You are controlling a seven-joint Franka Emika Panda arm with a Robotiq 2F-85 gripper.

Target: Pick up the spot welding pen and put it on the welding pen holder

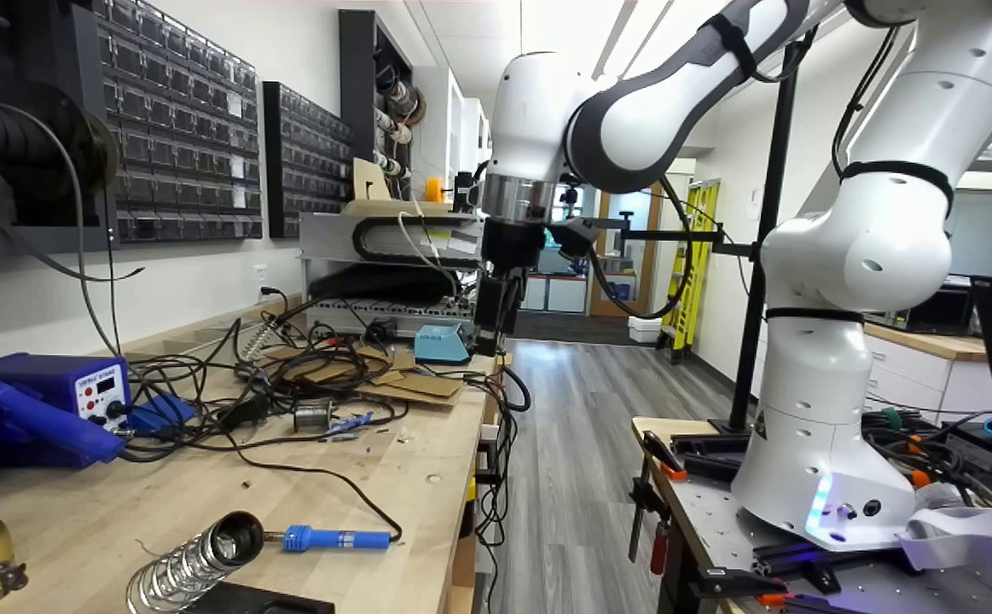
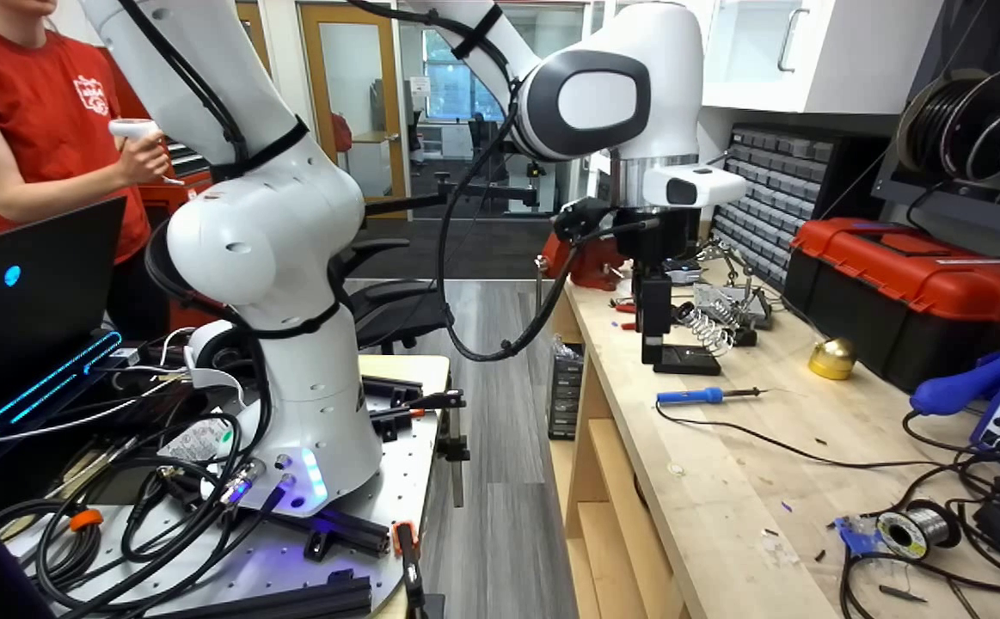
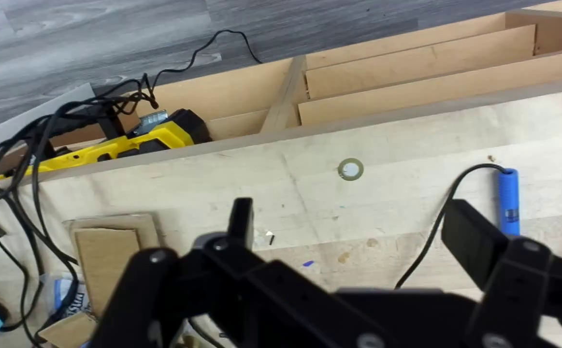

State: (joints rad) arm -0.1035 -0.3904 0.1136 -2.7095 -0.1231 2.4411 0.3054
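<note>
Blue-handled, the pen lies on the wooden surface, its handle end toward the floor-side edge and its metal tip pointing in toward the wall. In both exterior views I find the holder near it, with its metal coil tilted. In an exterior view I can see a strip of the surface between the pen and the holder's black base, so the two are apart. My hand hangs above the surface, pointing down, its fingers spread wide and holding nothing. The wrist view puts the pen beside one finger, outside the gap, with its lower part hidden from me behind the hand. Past the fingers I see a small round disc lying on the surface. A black cord leaves the pen's handle end, and in both exterior views it runs back to a heap of cables. Flat cardboard lies well apart from the pen, and a yellow tool shows lower down, beyond the surface's edge. In an exterior view I also have a spool near the cables, a gold cup, and a red-and-black toolbox by the wall.
</note>
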